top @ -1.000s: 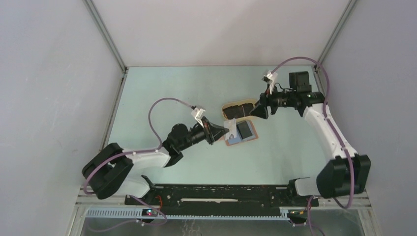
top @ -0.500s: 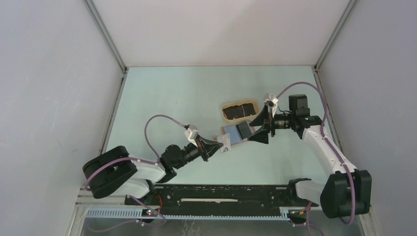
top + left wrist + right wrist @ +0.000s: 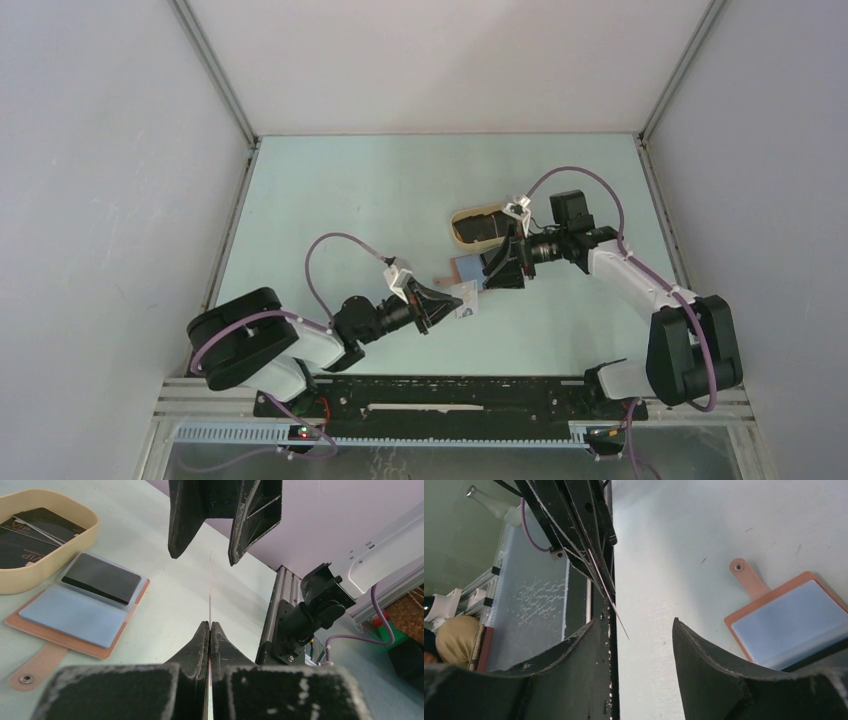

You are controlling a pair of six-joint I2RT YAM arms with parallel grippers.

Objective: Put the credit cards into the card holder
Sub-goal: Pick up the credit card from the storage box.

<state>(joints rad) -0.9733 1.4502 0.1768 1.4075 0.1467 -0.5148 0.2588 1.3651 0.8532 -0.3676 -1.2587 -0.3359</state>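
My left gripper [image 3: 447, 300] [image 3: 210, 625] is shut on a thin pale credit card [image 3: 463, 299], seen edge-on in the left wrist view [image 3: 210, 590] and held above the table. My right gripper [image 3: 493, 272] [image 3: 638, 625] is open and faces it, with its fingers [image 3: 177, 520] on either side of the card's far edge [image 3: 608, 591] without touching. The reddish-brown card holder [image 3: 80, 615] [image 3: 791, 615] lies open on the table [image 3: 330, 220], with a dark card [image 3: 102, 577] on its bluish pocket. In the top view the holder [image 3: 463, 268] is partly hidden by the right gripper.
A beige oval tray [image 3: 476, 214] [image 3: 55, 555] with black cards stands just behind the holder. The holder's strap tab [image 3: 744, 575] [image 3: 35, 667] points to the left. The arm bases and black rail [image 3: 440, 395] line the near edge.
My right gripper has swung left from the tray to just over the holder, facing my left gripper. My left gripper has drawn back toward the near edge with the card.
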